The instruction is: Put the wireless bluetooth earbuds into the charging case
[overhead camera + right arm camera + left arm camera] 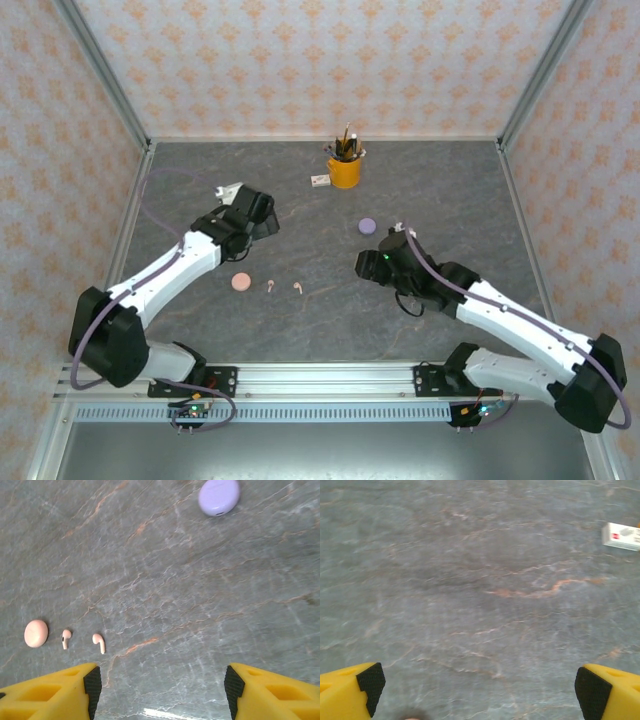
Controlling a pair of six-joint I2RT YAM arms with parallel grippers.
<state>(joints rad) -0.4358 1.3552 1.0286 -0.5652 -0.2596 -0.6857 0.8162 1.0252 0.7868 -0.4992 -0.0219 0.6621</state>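
Two pale pink earbuds (271, 286) (298, 286) lie side by side on the grey table, just right of a round pink charging case (241, 282) with its lid down. The right wrist view has the same case (36, 633) and earbuds (66, 638) (99, 643) at lower left. A lilac case (367, 226) (219, 496), also closed, sits further back. My right gripper (366, 265) (160, 687) hovers open to the right of the earbuds, holding nothing. My left gripper (258, 212) (480, 690) is open over bare table behind the pink case.
A yellow cup (344, 172) full of pens stands at the back centre, with a small white box (320, 181) (621, 536) beside it on its left. Patterned walls close in the table on three sides.
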